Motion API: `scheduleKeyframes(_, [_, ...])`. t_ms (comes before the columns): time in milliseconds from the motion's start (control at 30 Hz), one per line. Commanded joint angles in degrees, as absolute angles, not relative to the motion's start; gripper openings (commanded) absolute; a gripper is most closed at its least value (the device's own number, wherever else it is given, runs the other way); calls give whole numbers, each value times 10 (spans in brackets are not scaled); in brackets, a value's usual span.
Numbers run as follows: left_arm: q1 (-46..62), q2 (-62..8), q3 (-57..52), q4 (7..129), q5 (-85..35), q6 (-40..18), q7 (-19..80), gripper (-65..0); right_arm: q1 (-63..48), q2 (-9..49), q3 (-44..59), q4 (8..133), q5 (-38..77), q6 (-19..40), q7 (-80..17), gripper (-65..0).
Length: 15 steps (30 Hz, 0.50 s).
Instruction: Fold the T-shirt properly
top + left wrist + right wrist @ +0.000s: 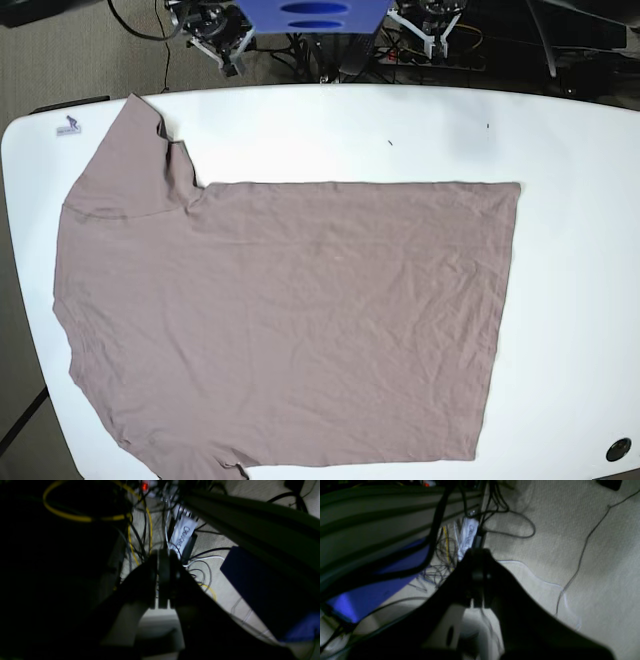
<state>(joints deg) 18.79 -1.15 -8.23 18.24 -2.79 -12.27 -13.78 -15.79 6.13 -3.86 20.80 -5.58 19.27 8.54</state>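
The T-shirt (290, 320) is laid out flat on the white table (570, 250), with one short sleeve seen at the far left corner, the straight bottom edge turned to the right, and small wrinkles all over the cloth; no part of it is folded. Both arms are parked behind the far edge of the table, well away from the shirt. The left gripper (162, 555) and the right gripper (478, 553) are both seen pressed closed with nothing held, above a pale carpet (570, 542) where many cables (140, 530) are tangled.
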Motion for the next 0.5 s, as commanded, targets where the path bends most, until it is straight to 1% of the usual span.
scheduleKeyframes(0, [225,-18,-82,230,-26,-133,-142,-649,-193,85,-35,215,-60,193,76,-650])
scheduleKeyframes(167, [258,-18,-84,286,-23,-137,-143,-650,-210,95,-32,236,-60,192,75,-650])
scheduleKeyframes(233, [268,-15,-85,312,-16,-109,-133,-647,-215,100,-31,259,-61,192,54,-650])
scheduleKeyframes(467, [258,-10,-102,309,-6,-85,-109,-647,-211,96,-26,266,-63,192,41,-650])
